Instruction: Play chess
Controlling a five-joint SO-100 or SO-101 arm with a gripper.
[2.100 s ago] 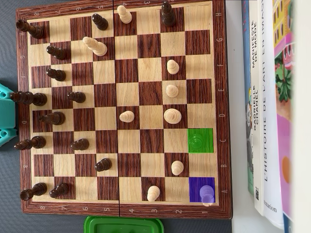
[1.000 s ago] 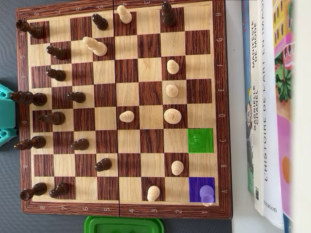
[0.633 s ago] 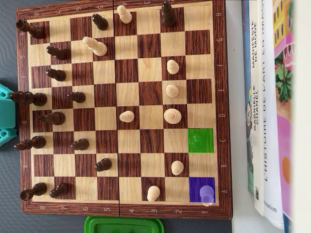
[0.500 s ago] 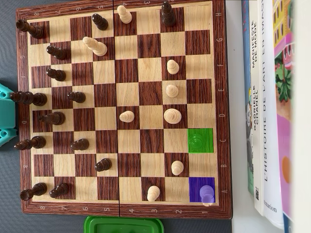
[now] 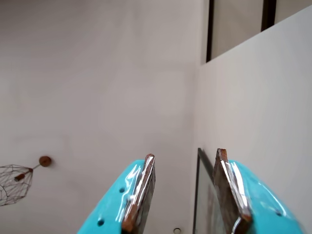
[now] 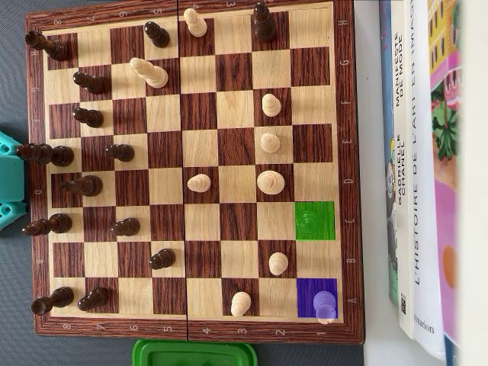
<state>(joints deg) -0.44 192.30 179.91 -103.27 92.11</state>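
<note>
Overhead, the chessboard point(image 6: 191, 171) is seen lying on the tabletop, a purple-tinted piece point(image 6: 325, 306) at its 5 o'clock corner, a green-tinted square point(image 6: 314, 220) above it. Books point(image 6: 423, 168) lie at 3 o'clock. Wristward, the tool point(image 5: 184, 158) is shown parted, empty, aimed at the ceiling.

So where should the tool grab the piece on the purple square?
Probably by its rounded head, coming straight down. The piece on the purple square stands upright in the chessboard corner, neighbouring squares empty save the diagonal one, but the raised frame beside it blocks a low sideways approach.
</note>
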